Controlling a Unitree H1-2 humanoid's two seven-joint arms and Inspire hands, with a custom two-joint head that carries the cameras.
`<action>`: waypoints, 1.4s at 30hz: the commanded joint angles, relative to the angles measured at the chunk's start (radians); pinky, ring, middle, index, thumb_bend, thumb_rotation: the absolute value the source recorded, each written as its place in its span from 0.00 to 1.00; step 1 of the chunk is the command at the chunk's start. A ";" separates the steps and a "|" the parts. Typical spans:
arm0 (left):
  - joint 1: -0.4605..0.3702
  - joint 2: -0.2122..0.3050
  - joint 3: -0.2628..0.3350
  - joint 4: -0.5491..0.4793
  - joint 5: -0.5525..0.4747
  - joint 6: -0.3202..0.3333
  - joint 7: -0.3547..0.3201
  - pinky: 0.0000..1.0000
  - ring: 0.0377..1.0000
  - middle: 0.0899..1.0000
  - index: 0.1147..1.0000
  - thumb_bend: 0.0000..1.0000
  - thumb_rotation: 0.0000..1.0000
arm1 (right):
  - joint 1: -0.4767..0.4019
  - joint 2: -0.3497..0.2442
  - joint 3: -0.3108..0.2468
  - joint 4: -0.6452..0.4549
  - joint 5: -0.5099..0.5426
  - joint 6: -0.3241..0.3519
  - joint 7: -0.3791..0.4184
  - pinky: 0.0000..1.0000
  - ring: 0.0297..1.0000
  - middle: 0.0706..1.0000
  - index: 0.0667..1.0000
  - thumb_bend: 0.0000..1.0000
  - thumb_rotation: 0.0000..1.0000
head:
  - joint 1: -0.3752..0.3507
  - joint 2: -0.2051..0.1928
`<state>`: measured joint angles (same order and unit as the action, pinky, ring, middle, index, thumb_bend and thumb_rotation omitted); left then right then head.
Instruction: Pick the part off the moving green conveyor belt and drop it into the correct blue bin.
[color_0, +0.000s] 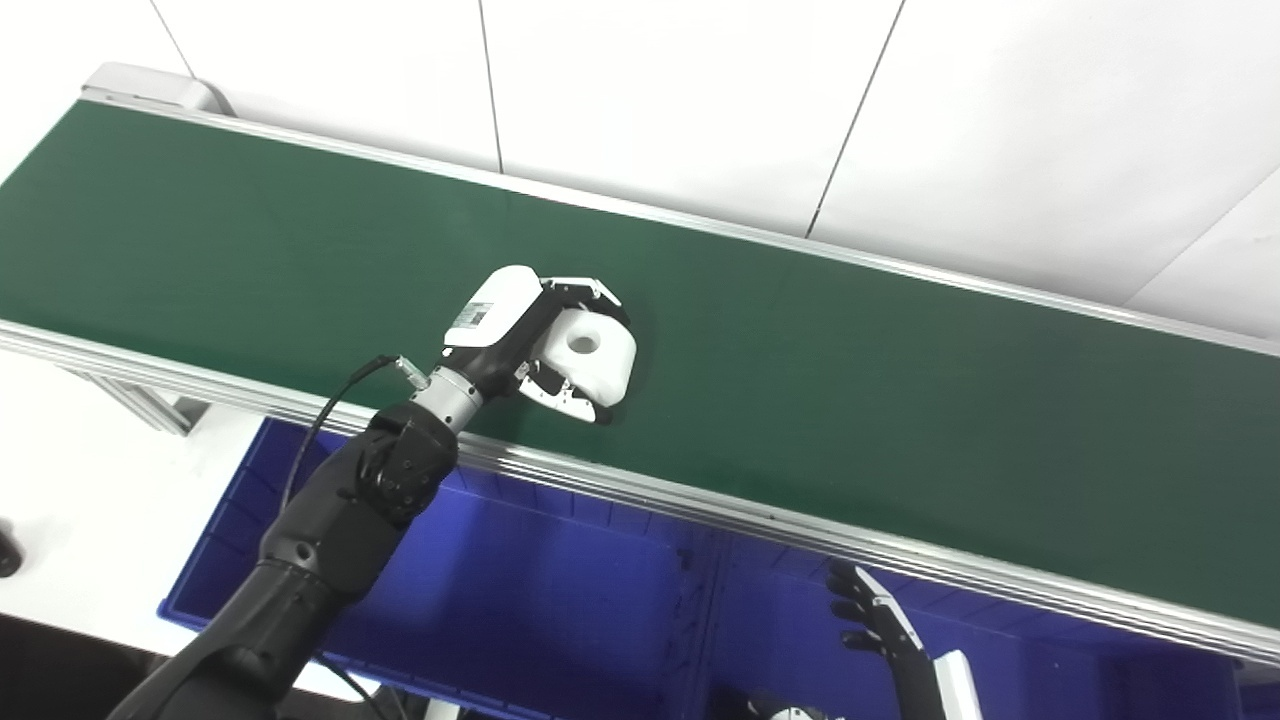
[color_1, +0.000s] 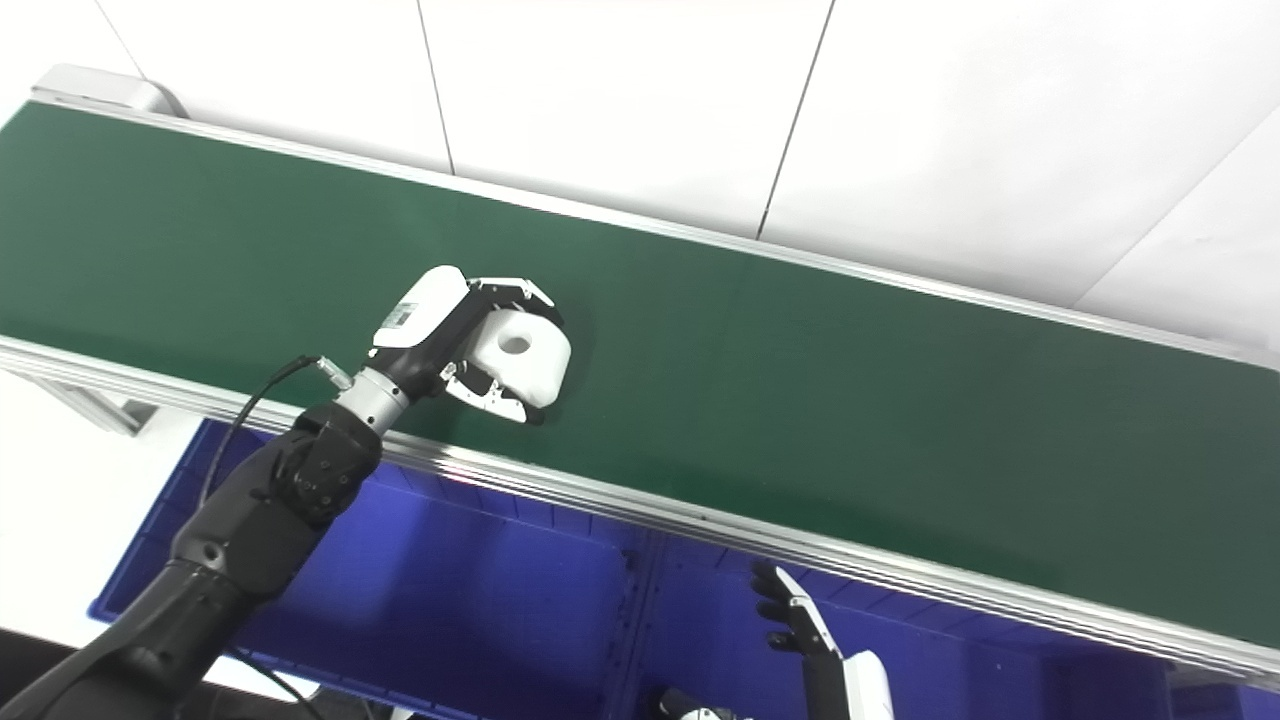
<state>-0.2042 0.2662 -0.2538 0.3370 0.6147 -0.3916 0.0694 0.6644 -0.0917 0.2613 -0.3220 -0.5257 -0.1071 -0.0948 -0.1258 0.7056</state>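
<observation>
Two blue bins are seen below the near aluminium rail (color_0: 700, 505) of the green conveyor belt (color_0: 900, 400), which is taken as the landmark. Leftmost, the left blue bin (color_0: 520, 590) is placed under the rail, and the left arm is raised over it and across the rail onto the belt. On the belt, just beyond the rail, the left hand (color_0: 545, 345) is wrapped around the white part (color_0: 592, 352): fingers (color_0: 590, 292) are curled over its far side and the thumb is pressed against its near side, so the part is pinched between them; whether it is lifted clear of the belt cannot be told. A round hole is shown in the part's top. Further right, below the rail, the right blue bin (color_0: 1050, 660) is seen, and over it the right hand (color_0: 885, 625) is held upright with fingers spread, holding nothing.
</observation>
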 joint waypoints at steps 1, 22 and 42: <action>-0.008 0.022 0.011 -0.049 -0.023 -0.010 0.001 0.40 0.46 0.42 0.45 0.51 0.00 | 0.014 0.003 0.002 -0.043 -0.001 -0.048 -0.017 0.70 0.78 0.81 0.85 0.78 0.28 | 0.000 0.004; 0.368 0.104 0.036 -0.559 -0.359 -0.034 -0.188 0.30 0.39 0.41 0.49 0.49 0.00 | 0.034 0.027 0.013 -0.149 -0.012 0.019 0.027 0.75 0.81 0.83 0.86 0.76 0.31 | -0.160 0.167; 0.439 0.081 -0.075 -0.585 -0.227 0.127 -0.392 0.18 0.20 0.42 0.42 0.52 0.00 | 0.044 0.023 -0.023 -0.202 0.030 0.063 0.081 0.77 0.81 0.82 0.86 0.79 0.35 | -0.122 0.225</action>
<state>0.2439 0.3360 -0.3273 -0.2170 0.3830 -0.2808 -0.3130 0.6898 -0.0695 0.2414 -0.4920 -0.5027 -0.0501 -0.0163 -0.2500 0.9311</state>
